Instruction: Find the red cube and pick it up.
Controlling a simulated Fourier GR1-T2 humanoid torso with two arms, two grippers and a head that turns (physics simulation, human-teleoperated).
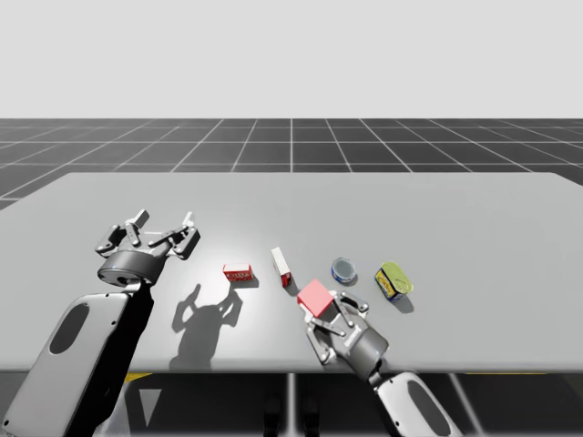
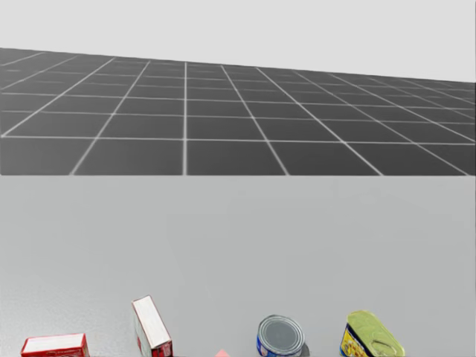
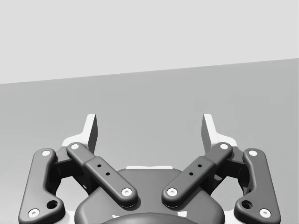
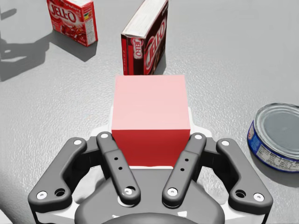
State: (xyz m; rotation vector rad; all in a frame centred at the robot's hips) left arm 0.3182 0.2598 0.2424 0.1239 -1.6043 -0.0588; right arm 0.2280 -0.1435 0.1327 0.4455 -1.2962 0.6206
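Note:
The red cube [image 1: 314, 296] sits between the fingers of my right gripper [image 1: 326, 309], near the table's front edge. In the right wrist view the red cube [image 4: 150, 107] fills the gap of the right gripper [image 4: 150, 122], and both fingers press its sides, so the gripper is shut on it. One corner of the red cube [image 2: 222, 353] peeks in at the bottom of the head view. My left gripper [image 1: 162, 232] hovers over the table's left part, open and holding nothing; the left gripper [image 3: 150, 133] has only bare table ahead of it.
Just beyond the cube stand a small red box [image 1: 237, 271] and a narrow dark-red box [image 1: 281, 266]. To the right are a blue round can [image 1: 344, 269] and a yellow-green can [image 1: 394, 280]. The grey table [image 1: 437, 218] stretches behind them.

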